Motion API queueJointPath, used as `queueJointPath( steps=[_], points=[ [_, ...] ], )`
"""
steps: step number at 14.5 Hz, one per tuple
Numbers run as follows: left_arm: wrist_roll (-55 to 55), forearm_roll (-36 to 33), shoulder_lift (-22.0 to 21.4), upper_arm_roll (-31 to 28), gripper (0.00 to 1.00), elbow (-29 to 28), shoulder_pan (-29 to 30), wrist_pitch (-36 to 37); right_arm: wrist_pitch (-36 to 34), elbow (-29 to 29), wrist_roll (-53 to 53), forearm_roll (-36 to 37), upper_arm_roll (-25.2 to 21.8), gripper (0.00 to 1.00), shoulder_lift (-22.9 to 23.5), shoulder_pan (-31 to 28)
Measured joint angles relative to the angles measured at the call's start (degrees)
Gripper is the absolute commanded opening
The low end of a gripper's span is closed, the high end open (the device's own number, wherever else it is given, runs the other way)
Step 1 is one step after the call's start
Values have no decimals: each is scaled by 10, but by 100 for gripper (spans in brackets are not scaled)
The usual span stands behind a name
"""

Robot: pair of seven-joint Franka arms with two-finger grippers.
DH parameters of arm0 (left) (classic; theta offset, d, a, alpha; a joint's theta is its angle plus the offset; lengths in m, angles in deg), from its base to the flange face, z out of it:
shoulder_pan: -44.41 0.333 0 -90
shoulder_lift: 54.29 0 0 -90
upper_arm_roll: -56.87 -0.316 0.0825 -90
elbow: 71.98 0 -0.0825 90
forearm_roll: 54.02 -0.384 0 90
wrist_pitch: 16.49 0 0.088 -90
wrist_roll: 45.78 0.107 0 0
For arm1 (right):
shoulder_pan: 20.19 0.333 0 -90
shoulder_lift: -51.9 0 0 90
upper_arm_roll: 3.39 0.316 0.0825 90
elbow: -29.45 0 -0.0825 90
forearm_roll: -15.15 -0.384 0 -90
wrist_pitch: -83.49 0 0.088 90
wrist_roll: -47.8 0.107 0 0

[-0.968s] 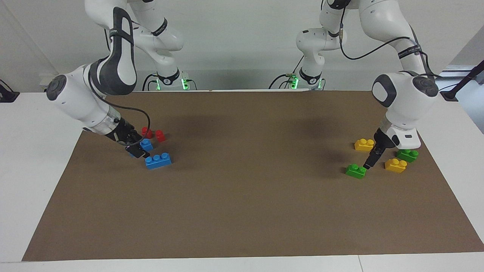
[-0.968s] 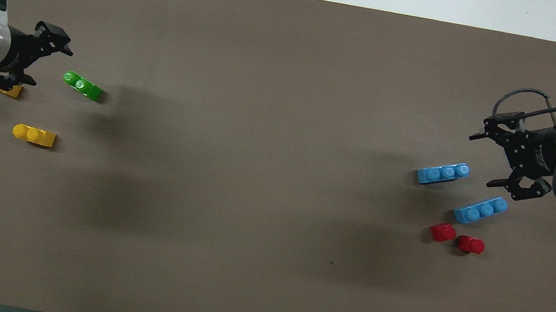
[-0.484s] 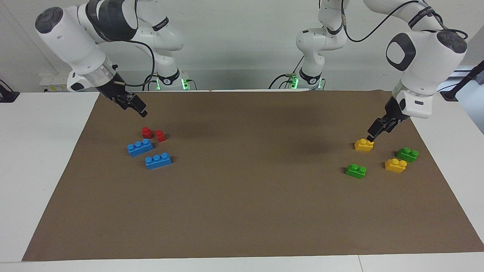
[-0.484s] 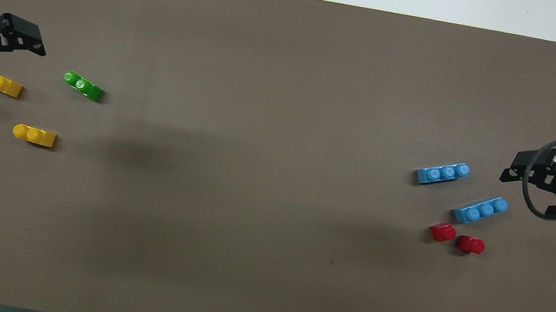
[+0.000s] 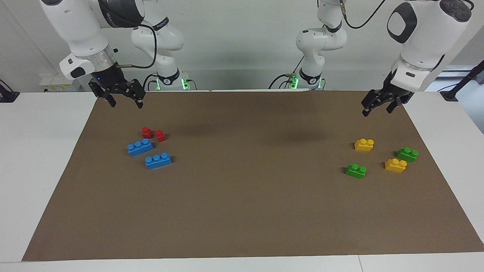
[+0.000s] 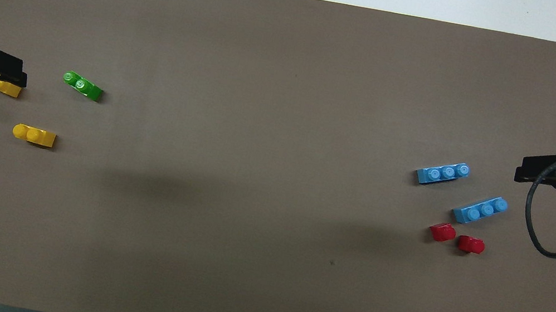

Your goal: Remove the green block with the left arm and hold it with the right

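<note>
The middle of the worktop [image 5: 249, 196] lies bare. Green bricks [image 5: 356, 171] and yellow bricks [image 5: 364, 144] cluster at its left-arm end, with gaps between them. Blue bricks [image 5: 140, 147] and red bricks [image 5: 146, 132] crowd the right-arm end.

The left arm comes down from its base with the wrist bent steeply, and the left gripper [image 5: 378, 107] [image 6: 1, 73] hangs raised in the air at its own end of the table, fingers spread apart and holding nothing. The right arm mirrors it at the other end, forearm pointing almost straight down, and the right gripper [image 5: 124, 101] [image 6: 540, 173] also hangs in the air with its two fingers wide apart and empty. A black cable loops beside the right wrist.
</note>
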Motion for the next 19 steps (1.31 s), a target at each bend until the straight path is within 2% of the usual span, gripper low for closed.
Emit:
queueJointPath(
  steps=[4,19],
  points=[
    [24,-1,-15,1,100,0,0,18,-3,2,-1,0,0,100,13,0],
    [24,-3,-20,2,100,-23,-1,38,-7,6,-10,29,0,100,12,0]
  ],
)
